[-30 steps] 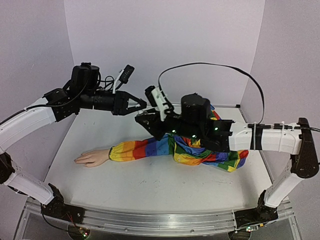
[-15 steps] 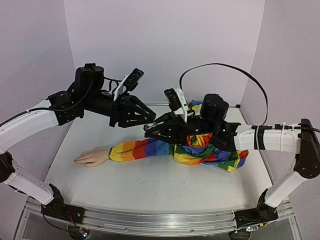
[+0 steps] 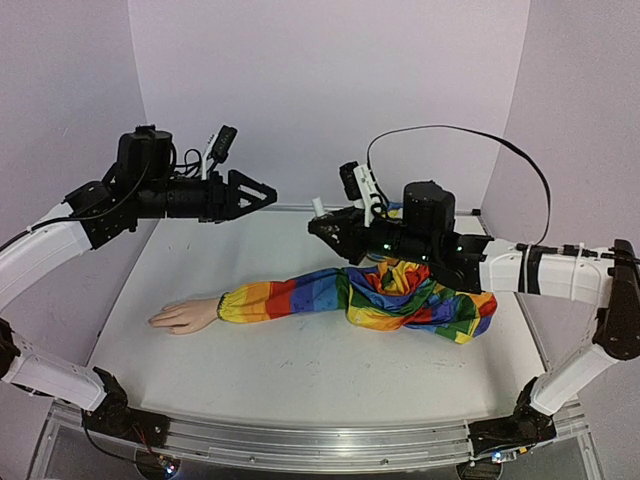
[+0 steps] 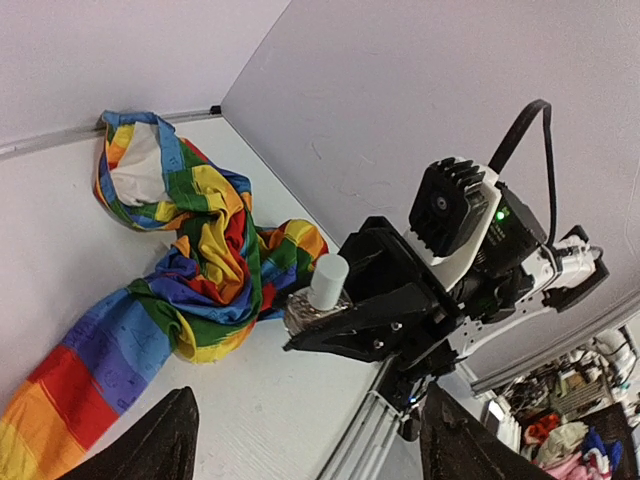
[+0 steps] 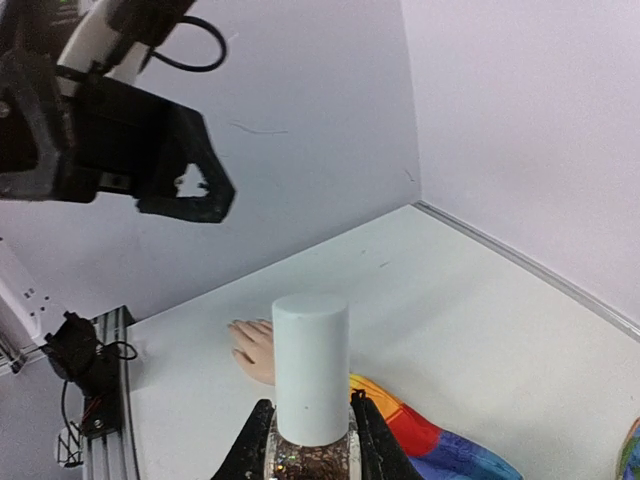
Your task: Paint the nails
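The pale mannequin hand (image 3: 183, 316) lies palm down at the table's left, at the end of a rainbow-striped sleeve (image 3: 340, 295). Its nails (image 5: 238, 352) are tiny and barely show. My right gripper (image 3: 322, 222) hovers over the sleeve's bunched part, shut on a small glass bottle (image 3: 318, 208) of glittery polish with a white cap (image 5: 311, 365). The right wrist view shows the right gripper's (image 5: 311, 420) fingers pressing the bottle's sides. My left gripper (image 3: 268, 193) hangs in the air to the bottle's left, open and empty. In the left wrist view the left gripper (image 4: 308, 392) faces the bottle (image 4: 322, 290) from a distance.
Lilac walls close in the table at the back and both sides. A metal rail (image 3: 300, 440) runs along the near edge. A black cable (image 3: 450, 135) arcs above the right arm. The sleeve's loose end (image 4: 150, 170) is heaped at the table's right.
My left gripper has opened and drawn back to the left, away from the bottle's cap. The right gripper, still holding the bottle, has shifted slightly right and up.
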Tool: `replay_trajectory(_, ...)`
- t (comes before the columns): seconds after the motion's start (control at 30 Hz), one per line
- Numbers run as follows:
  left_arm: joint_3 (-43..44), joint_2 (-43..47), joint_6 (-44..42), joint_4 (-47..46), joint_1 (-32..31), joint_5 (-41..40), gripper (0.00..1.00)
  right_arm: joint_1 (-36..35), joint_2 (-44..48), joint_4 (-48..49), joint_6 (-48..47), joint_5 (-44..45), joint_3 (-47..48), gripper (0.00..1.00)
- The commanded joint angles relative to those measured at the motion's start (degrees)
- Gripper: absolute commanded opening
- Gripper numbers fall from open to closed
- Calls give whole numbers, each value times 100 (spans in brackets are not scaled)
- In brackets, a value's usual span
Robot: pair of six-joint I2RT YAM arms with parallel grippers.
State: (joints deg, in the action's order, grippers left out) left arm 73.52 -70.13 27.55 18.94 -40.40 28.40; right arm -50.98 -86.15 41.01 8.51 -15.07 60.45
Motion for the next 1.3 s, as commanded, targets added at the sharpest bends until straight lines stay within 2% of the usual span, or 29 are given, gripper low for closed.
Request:
replay_trajectory(0.0, -194, 36, 1054, -646, -2, -258, 74, -278, -216, 110, -73, 1059, 455, 0)
replay_trajectory(0.13, -104, -110, 1063, -724, -161, -393, 71, -558, -422, -8, -61, 1729, 690, 0)
replay_trajectory(0.27, -62, -261, 1010, -728, -288, -527, 68, -766, -597, -9, -137, 1934, 898, 0)
replay_trajectory(0.37, -2, -398, 933, -725, -335, -537, 53, -926, -772, -45, -277, 2033, 1091, 0)
replay_trajectory(0.57, 84, -543, 828, -718, -395, -537, 40, -1144, -996, -92, -447, 2270, 1380, 0)
replay_trajectory(0.7, 108, -634, 734, -716, -468, -456, 19, -1209, -1034, -85, -461, 2338, 1455, 0)
replay_trajectory(0.83, 221, -709, 299, -738, -609, -72, 6, -1201, -974, 1, -412, 2159, 1426, 0)
replay_trajectory(0.9, 219, -711, -28, -936, -643, 571, 0, -1095, -861, 129, -378, 1545, 1342, 0)
replay_trajectory(0.97, 124, -649, -455, -1484, -666, 1588, 0, -828, -712, 292, -276, 64, 1251, 0)
replay_trajectory(1.1, -27, -354, -1228, -2205, -770, 3645, 0, -344, -513, 1849, 424, -4672, 848, 0)
replay_trajectory(1.13, -19, -278, -1403, -2237, -782, 3969, 0, -356, -542, 2261, 719, -5501, 854, 0)
replay_trajectory(1.2, 51, -207, -1575, -2248, -789, 4353, 0, -400, -578, 2565, 1033, -6112, 867, 0)
replay_trajectory(1.27, 127, -229, -1636, -2253, -785, 4494, 0, -373, -530, 2540, 1022, -5964, 760, 0)
